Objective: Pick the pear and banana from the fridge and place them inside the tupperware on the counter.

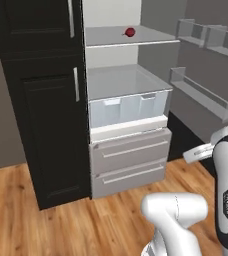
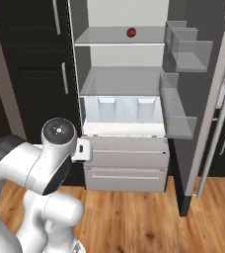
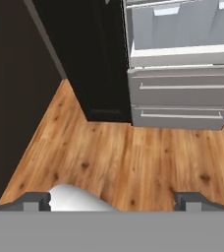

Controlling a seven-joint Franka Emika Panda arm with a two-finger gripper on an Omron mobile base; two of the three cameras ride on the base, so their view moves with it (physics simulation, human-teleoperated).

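Fridge (image 1: pixel 128 150) open, door swung right so shelves reachable. Pear (image 1: pixel 130 32) alone on upper glass shelf, about midway back, well above drawers. Banana unseen. Gripper (image 3: pixel 113 199) spread wide, empty, low, aimed at wood floor near grey drawers (image 3: pixel 180 96). Presumably pre-reach pose; needs lifting toward pear shelf.
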